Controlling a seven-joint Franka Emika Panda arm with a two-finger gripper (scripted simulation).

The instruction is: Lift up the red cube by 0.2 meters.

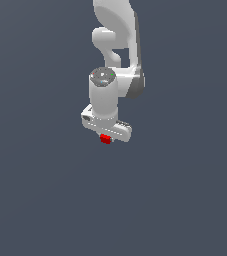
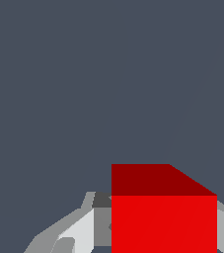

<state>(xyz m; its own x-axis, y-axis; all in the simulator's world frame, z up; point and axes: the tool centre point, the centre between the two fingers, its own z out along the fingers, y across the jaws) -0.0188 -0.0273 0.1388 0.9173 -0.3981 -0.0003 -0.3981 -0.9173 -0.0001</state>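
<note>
The red cube [image 1: 105,139] is a tiny bright red block just under the white hand of the arm, near the middle of the exterior view. My gripper [image 1: 106,139] points down and is shut on the cube; the hand body hides most of the fingers in this view. In the wrist view the red cube [image 2: 164,217] fills the space between my two grey fingers [image 2: 79,232], which press against its sides. Only plain dark grey ground shows around the cube and the arm.
The white arm [image 1: 116,50] rises from the hand to the top of the exterior view. A flat, dark grey surface [image 1: 40,190] fills all other parts of both views.
</note>
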